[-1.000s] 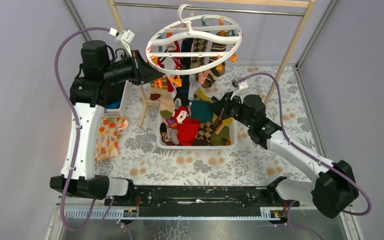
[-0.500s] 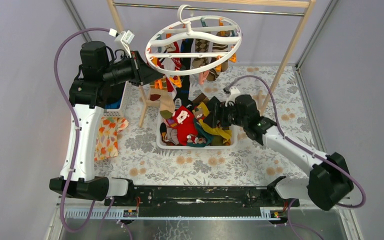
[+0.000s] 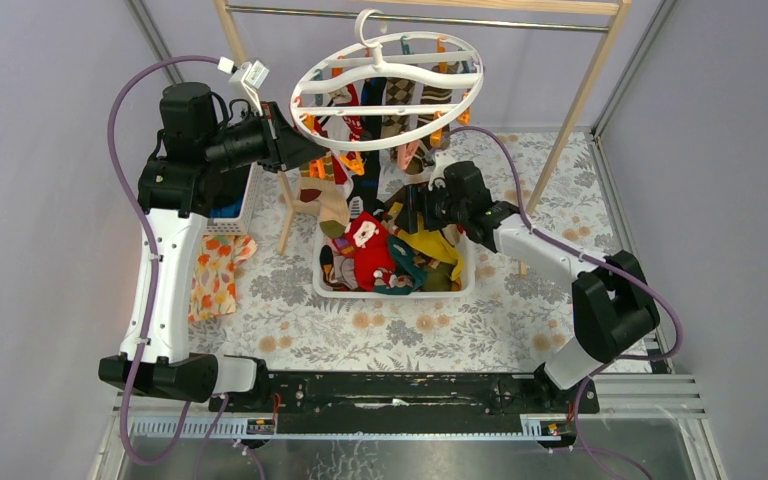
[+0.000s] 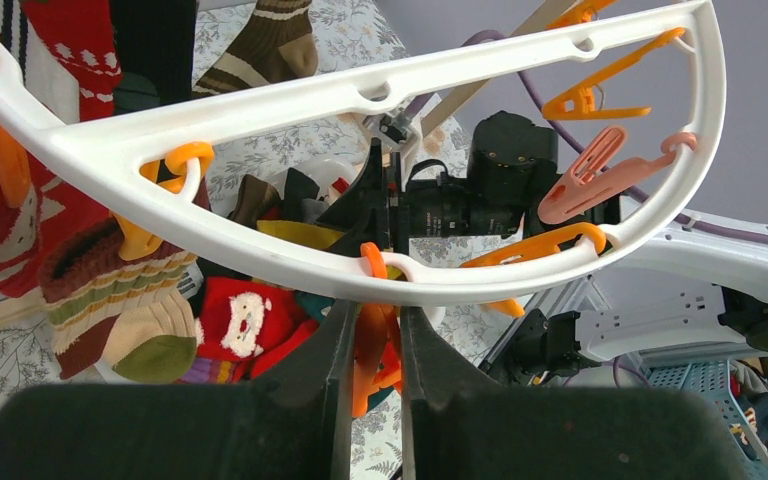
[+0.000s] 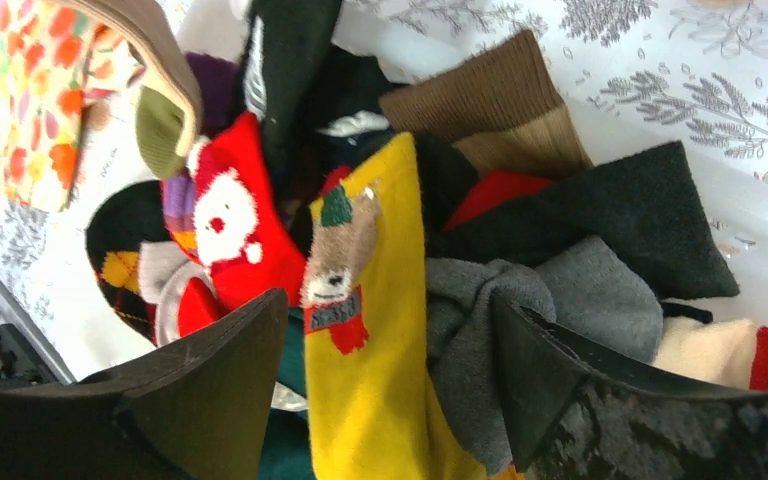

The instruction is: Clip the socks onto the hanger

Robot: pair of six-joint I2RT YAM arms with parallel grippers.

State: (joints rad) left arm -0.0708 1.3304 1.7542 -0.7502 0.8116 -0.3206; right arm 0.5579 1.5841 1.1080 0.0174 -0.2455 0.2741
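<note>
Left gripper (image 4: 377, 315) is pinching an orange clip (image 4: 368, 362) under the white drying hanger (image 4: 480, 58). Right gripper (image 5: 390, 300) is hovering, jaws spread wide and empty, over a yellow bear sock (image 5: 380, 410) among socks (image 3: 375, 250) filling the white basket (image 3: 345, 291).

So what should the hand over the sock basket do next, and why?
Probably lower the right gripper and close on the yellow bear sock: its jaws are open right above it, and the left gripper is pinching an orange clip on the hanger, ready for a sock.
</note>
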